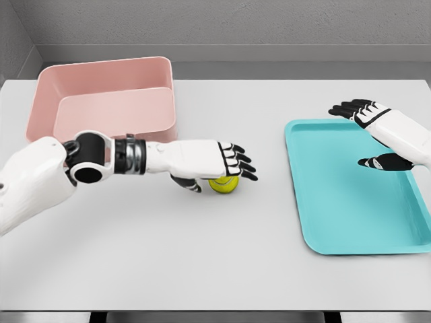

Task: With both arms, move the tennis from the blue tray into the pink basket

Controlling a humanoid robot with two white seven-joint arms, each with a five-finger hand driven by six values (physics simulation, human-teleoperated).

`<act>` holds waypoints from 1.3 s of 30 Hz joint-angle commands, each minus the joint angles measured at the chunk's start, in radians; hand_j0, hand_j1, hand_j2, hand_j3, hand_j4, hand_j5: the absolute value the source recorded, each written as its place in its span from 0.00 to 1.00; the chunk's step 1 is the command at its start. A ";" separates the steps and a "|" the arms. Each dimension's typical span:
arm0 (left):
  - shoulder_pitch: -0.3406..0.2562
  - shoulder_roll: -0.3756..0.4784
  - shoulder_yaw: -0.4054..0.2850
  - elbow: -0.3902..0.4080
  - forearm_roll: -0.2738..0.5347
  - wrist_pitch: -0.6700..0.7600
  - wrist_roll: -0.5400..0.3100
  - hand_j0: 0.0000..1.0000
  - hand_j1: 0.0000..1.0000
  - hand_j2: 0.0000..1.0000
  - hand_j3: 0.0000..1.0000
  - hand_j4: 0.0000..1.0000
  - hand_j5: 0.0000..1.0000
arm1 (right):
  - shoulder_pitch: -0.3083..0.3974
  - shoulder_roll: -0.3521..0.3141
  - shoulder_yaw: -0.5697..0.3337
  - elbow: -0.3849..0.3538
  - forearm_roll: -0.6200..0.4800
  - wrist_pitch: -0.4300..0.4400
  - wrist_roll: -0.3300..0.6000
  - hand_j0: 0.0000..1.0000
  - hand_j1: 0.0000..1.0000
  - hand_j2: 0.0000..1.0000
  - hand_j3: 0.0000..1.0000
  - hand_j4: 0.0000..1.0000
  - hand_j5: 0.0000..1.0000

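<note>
Here, line by line:

Tennis ball: a small yellow-green sphere, resting on the bare table between the basket and the tray, toward the middle of the surface and outside both containers. Only its lower half shows under the left hand.

Left hand: white shell with black fingertips, lying palm-down over the ball; the fingers reach past the ball's top, loosely extended, and the dark thumb curls down at the ball's left side. Whether the ball is truly clamped cannot be told.

Left arm: smooth white segments with a black round joint and a grey ribbed wrist collar, stretching from the table's left edge toward the centre.

Pink basket: a matte, rounded-corner rectangular tub with tall walls, at the far left corner of the table, just behind the left forearm.

Blue tray: a shallow turquoise rectangle with a low raised rim and rounded corners, along the table's right edge.

Right hand: hovering over the tray's far right corner, fingers spread flat, grasping nothing.

Table: a plain, smooth, pale grey top.
</note>
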 commanded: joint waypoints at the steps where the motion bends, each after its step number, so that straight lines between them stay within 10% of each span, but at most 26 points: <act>1: 0.000 0.000 -0.013 0.015 0.012 0.001 0.001 1.00 1.00 1.00 1.00 1.00 1.00 | 0.000 -0.001 -0.001 0.000 -0.007 0.003 -0.001 1.00 1.00 1.00 1.00 1.00 1.00; 39: -0.025 -0.058 -0.048 0.160 0.024 0.001 -0.001 0.95 0.95 0.95 0.95 0.95 0.95 | -0.002 0.001 -0.001 -0.001 -0.007 0.003 -0.002 1.00 1.00 1.00 1.00 1.00 1.00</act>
